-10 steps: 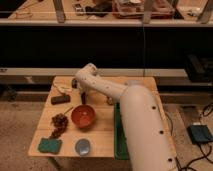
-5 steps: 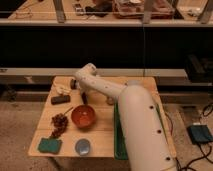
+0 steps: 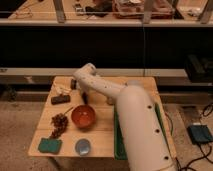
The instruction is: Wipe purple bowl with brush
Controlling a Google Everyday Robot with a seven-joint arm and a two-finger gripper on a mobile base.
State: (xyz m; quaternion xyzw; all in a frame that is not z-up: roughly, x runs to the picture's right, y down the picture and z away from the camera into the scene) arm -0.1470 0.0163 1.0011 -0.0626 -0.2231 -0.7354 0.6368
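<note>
The white robot arm's dark gripper (image 3: 84,96) hung over the wooden table (image 3: 102,141), just behind the round orange-red bowl (image 3: 83,116); its grip could not be told.

Tool (image 3: 84,97), a dark blur beneath the bent arm (image 3: 102,86), just behind the orange bowl (image 3: 83,116)

floor (image 3: 20,120): speckled, pale grey-brown | bench (image 3: 100,140): light wood, centre | far: dark wall (image 3: 110,47) with pale horizontal rail (image 3: 40,72) | top: lit shelf (image 3: 40,15) behind grey posts (image 3: 60,10) | right floor: grey-blue box (image 3: 200,134), black cables (image 3: 200,160) | pincer (image 3: 84,98): over bench's far left
</note>
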